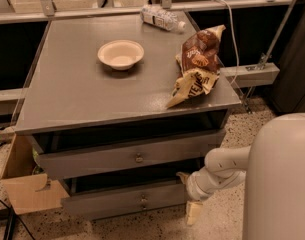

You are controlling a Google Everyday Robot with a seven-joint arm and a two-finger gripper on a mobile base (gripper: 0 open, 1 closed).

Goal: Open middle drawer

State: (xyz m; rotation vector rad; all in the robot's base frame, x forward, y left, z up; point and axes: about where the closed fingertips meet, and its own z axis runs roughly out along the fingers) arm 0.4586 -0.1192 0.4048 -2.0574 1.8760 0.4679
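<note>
Camera view showed the gripper (188, 195) low at the right end of the middle drawer (122, 201), its fingers spread, one tip above and one below that end. Above, the upper drawer (107, 160) stood pulled out. On the cabinet top (77, 94) lay a chip bag (197, 64), a bowl (121, 54) and, farthest, a bottle (162, 18)

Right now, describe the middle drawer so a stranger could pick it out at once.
Start at the grey wooden cabinet carrying a cream round bowl. Two grey drawer fronts with small round metal knobs show on its face; the middle drawer is the lower one. Unlike the upper drawer, it has the robot's white gripper at its right end.
</note>
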